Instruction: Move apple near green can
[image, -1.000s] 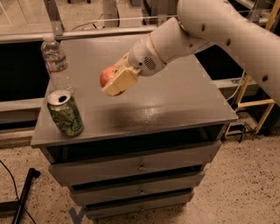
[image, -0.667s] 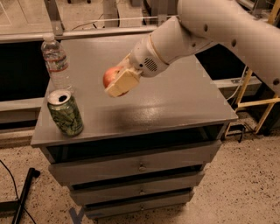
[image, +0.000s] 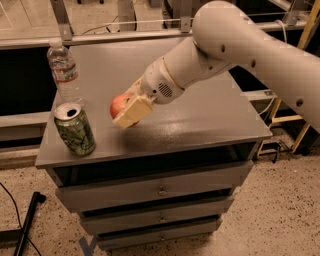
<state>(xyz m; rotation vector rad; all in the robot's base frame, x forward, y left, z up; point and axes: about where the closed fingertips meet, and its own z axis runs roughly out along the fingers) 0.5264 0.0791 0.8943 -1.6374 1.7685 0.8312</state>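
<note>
My gripper (image: 126, 110) is shut on the red apple (image: 119, 104), which has a yellowish patch, and holds it low over the grey cabinet top (image: 200, 120), left of centre. The green patterned can (image: 75, 129) with a silver top stands upright near the front left corner, a short way left of the apple. The pale fingers (image: 133, 112) cover the apple's right side.
A clear plastic water bottle (image: 63, 71) stands upright at the back left, behind the can. The cabinet has drawers (image: 160, 190) below its front edge. A metal rail (image: 125, 35) runs behind the top. A wooden frame (image: 300, 110) stands at the right.
The gripper has carried the apple down and slightly toward the front, closer to the cabinet top. The can and bottle have not moved.
</note>
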